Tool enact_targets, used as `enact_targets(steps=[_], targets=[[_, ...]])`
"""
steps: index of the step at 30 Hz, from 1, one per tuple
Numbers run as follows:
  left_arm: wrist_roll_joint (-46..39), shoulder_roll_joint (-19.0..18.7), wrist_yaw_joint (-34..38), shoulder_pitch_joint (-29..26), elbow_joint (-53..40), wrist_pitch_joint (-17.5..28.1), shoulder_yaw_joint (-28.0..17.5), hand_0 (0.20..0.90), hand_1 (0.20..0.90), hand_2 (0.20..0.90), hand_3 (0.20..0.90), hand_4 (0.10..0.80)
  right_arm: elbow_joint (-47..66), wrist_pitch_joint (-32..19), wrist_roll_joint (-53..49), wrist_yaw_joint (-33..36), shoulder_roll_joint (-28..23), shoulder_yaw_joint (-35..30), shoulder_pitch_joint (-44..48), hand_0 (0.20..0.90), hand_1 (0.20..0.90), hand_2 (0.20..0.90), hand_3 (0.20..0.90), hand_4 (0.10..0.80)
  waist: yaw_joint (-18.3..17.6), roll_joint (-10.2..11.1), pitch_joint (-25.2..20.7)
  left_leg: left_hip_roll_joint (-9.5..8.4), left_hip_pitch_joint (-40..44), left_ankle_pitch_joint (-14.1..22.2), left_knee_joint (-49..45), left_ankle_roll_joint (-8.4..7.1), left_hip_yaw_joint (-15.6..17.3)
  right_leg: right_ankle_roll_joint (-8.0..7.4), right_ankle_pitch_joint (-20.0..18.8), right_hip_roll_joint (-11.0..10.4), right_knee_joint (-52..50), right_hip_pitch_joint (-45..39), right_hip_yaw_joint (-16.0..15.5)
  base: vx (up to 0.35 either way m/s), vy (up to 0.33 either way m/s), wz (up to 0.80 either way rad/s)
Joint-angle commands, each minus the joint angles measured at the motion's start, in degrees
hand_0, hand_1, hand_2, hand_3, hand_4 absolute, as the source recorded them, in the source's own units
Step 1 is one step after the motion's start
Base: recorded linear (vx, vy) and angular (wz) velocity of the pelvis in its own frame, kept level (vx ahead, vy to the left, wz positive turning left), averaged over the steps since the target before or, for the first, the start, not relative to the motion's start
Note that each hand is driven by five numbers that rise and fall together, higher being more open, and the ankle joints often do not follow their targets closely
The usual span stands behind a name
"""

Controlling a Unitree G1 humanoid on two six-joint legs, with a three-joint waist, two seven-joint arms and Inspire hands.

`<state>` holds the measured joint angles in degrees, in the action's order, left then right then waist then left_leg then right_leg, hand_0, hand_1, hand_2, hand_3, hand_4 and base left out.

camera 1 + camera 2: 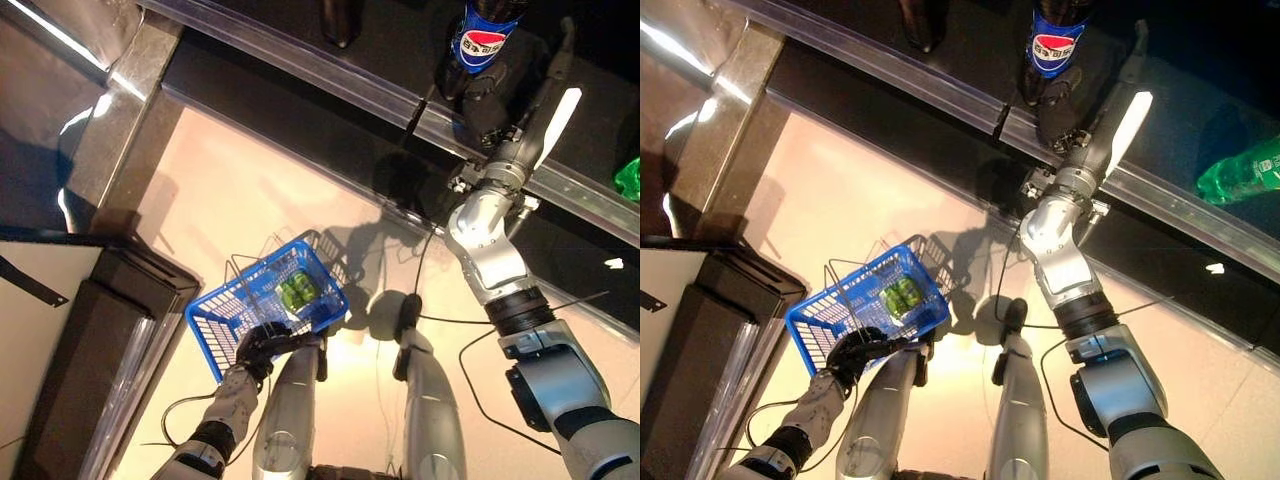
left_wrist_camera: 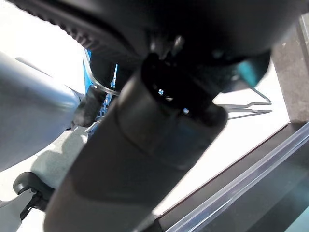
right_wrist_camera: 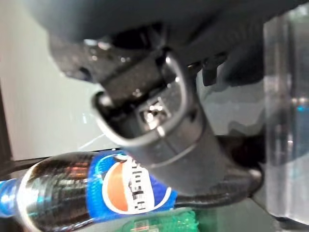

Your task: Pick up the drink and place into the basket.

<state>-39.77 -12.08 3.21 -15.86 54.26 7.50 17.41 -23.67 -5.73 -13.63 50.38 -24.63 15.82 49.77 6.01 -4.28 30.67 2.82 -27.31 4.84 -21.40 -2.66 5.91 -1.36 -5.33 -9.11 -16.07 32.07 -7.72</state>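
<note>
Pale glossy floor [image 1: 250,190] below, w/ a dark shelf [image 1: 300,40] edged by a clear rail across the top. Right arm stretches up to the shelf; right hand [image 1: 487,100] sits at the base of the cola bottle [image 1: 483,35], fingers spread open, not yet closed on it. Left hand [image 1: 852,352] is low, fingers curled round the blue basket's wire handles. Green bottles [image 1: 295,291] lie inside the basket; another green bottle [image 1: 1240,172] lies on the shelf to the right.
</note>
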Motion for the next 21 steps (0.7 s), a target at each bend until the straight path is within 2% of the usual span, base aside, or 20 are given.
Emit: enact_targets(steps=[1,9,21], targets=[[-1.77,1.18,-1.43,7.08,-0.19,-1.75,4.31,0.300,0.300,0.300,0.200,0.100,3.39,-3.66,-0.05,-0.18,-1.69,-1.99,6.70,0.900,0.900,0.900,0.900,0.800,0.26,-0.34,-0.88,-1.40,-5.11,-5.65,0.17,0.31,-5.05,-0.13,6.36,-0.86,-4.96,-1.70,-2.64,0.000,0.000,0.00],[-1.73,0.92,-1.88,7.73,0.24,-1.13,4.02,0.300,0.300,0.300,0.200,0.100,4.27,-3.53,-0.07,1.08,-1.76,-3.46,4.76,0.900,0.900,0.900,0.900,0.800,-0.03,-0.21,-0.88,-1.42,-4.36,-5.14,0.58,0.71,-4.75,-0.06,6.53,-0.77,-5.24,-2.15,-2.70,0.000,0.000,0.00],[-1.05,2.18,-1.49,9.19,0.25,-0.67,3.35,0.300,0.300,0.300,0.200,0.100,14.99,-0.65,6.13,5.25,-1.66,-5.55,0.64,0.900,0.900,0.900,0.900,0.800,-1.18,0.03,-0.88,-0.90,-2.30,-5.73,0.51,0.20,-4.54,0.36,7.41,-0.46,-5.13,-4.27,-2.73,0.000,0.000,0.00]])
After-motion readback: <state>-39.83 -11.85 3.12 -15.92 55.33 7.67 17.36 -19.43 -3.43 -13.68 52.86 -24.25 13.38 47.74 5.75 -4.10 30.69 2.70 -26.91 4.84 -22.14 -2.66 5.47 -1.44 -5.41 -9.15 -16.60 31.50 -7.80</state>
